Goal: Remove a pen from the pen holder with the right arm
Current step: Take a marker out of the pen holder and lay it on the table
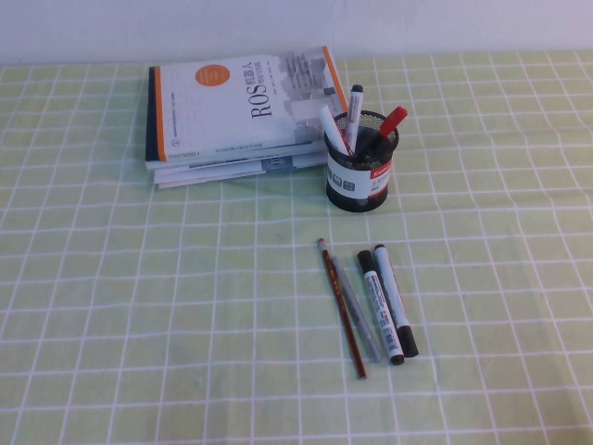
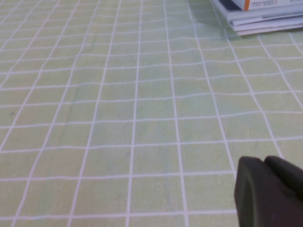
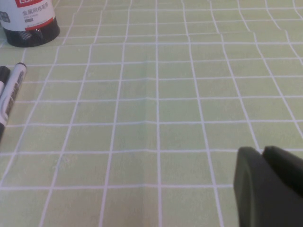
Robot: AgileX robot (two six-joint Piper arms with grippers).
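A black mesh pen holder (image 1: 359, 165) stands beside the books in the high view, with a white marker (image 1: 334, 130), a black-capped marker (image 1: 354, 113) and a red pen (image 1: 391, 120) sticking out of it. In front of it a pencil (image 1: 342, 308), a grey pen (image 1: 356, 309) and two black-capped markers (image 1: 387, 302) lie on the cloth. Neither arm shows in the high view. My right gripper (image 3: 262, 151) is shut and empty, low over bare cloth, well away from the holder's base (image 3: 29, 23) and the markers (image 3: 14, 87). My left gripper (image 2: 263, 161) is shut and empty too.
A stack of books (image 1: 236, 107) lies left of the holder, and its corner (image 2: 265, 16) shows in the left wrist view. A green checked cloth (image 1: 139, 306) covers the whole table.
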